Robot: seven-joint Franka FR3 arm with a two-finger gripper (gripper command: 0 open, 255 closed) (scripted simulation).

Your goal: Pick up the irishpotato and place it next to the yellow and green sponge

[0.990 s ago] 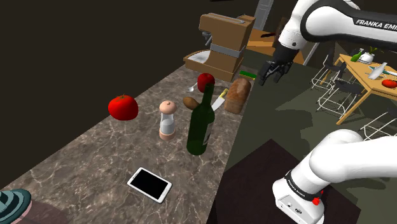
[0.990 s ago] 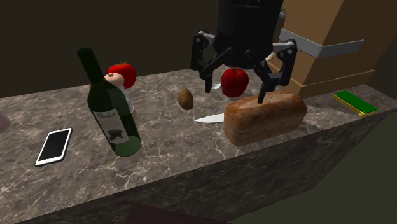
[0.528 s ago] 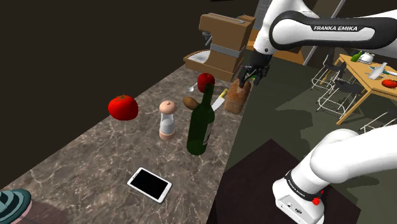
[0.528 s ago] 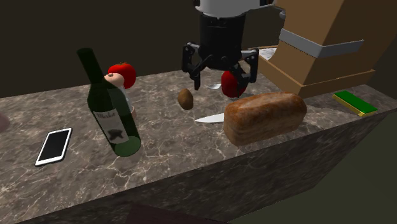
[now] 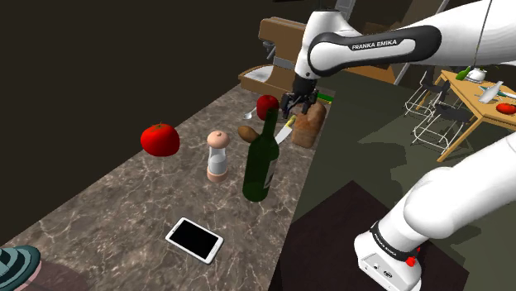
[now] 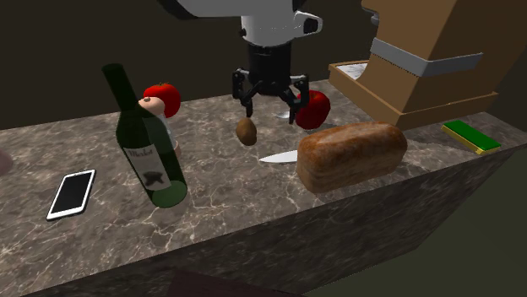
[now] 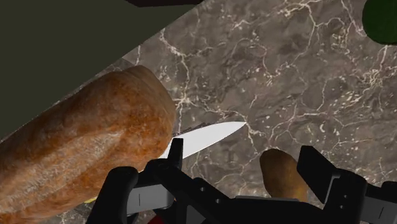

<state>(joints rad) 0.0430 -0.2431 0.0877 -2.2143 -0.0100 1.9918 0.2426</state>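
Our end effector [image 6: 271, 105] hangs open, slightly off-centre above the potato [image 6: 246, 131] lying mid-frame on the table [image 6: 236, 211] in the second exterior view, so we risk a finger nudging it toward the knife [image 6: 277, 157].

Gripper [image 6: 271, 110], fingers apart, hangs just above potato [image 6: 246, 131] at centre of second exterior view. Red apple [image 6: 314, 110] close on right of gripper. Knife [image 6: 277, 157] and bread loaf [image 6: 350, 154] crowd lower right. Bare marble counter [image 6: 220, 190] left of potato, up to wine bottle [image 6: 150, 156]. Brown box [image 6: 422, 63] walls upper right. Small bare patch between loaf and green-yellow sponge [image 6: 469, 135] at far right.
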